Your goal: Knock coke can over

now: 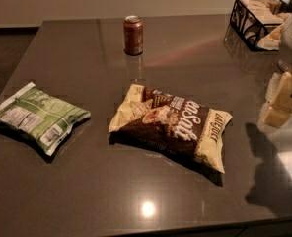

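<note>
Coke can upright at far edge, gripper off to the right

- Coke can point(133, 35): stands upright near the far edge of the surface point(82, 191), a little left of that edge's middle. Nothing touches it. Silver top rim faces up, with a faint reflection of the can below it on the glossy top.
- Gripper point(280, 100): cream-coloured, at the right edge of the surface, partly cut off by the frame. It is well apart from the can and holds nothing that I can see. Whether it is apart or together I cannot tell.
- Brown chip bag point(170, 125): lies flat mid-surface, between the near edge and the can.
- Green chip bag point(37, 116): lies flat by the left edge.
- Black wire basket point(254, 19): sits in the far right corner.

Handling, as a judgement:
- The can is rigid thin metal, small and tall for its base, and smooth-walled. Full or empty cannot be told, and a full one would resist more.
- On this slick surface a low push is likely to slide it rather than tip it.
- No grasp is needed. Best contact is high on the side wall, just under the rim, pushing sideways.
- The approach from the right looks open, passing beyond the brown bag.
- Once down the can may roll, and the far edge is close
</note>
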Motion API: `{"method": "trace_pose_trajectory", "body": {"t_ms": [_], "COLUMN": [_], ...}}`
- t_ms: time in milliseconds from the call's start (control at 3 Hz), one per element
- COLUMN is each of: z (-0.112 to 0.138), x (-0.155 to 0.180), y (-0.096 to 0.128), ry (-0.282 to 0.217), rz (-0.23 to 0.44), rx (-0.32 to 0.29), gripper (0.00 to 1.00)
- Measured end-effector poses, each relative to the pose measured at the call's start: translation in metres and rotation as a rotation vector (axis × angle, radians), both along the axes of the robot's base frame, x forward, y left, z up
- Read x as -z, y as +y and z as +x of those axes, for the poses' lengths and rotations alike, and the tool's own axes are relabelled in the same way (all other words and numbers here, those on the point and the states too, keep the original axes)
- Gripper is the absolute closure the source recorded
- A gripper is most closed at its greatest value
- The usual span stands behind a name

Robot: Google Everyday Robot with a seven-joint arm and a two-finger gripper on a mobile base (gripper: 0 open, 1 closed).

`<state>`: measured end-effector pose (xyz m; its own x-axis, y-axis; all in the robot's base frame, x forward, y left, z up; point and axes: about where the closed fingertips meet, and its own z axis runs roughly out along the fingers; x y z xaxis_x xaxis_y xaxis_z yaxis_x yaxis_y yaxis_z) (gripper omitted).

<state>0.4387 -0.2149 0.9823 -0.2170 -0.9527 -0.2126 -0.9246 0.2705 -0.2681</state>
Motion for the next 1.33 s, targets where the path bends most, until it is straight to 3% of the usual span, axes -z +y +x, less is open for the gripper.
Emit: {"method": "trace_pose_trajectory", "body": {"t_ms": [333, 667, 1333], "z": [0.000, 0.031, 0.136], "x": [0.000, -0.001, 0.002], "y": [0.000, 0.016, 0.078], "ry": [0.000, -0.017, -0.052], "rz": [0.000, 0.045, 0.211], "rx": [0.000, 0.031, 0.149], "gripper": [0.00, 0.00, 0.00]}}
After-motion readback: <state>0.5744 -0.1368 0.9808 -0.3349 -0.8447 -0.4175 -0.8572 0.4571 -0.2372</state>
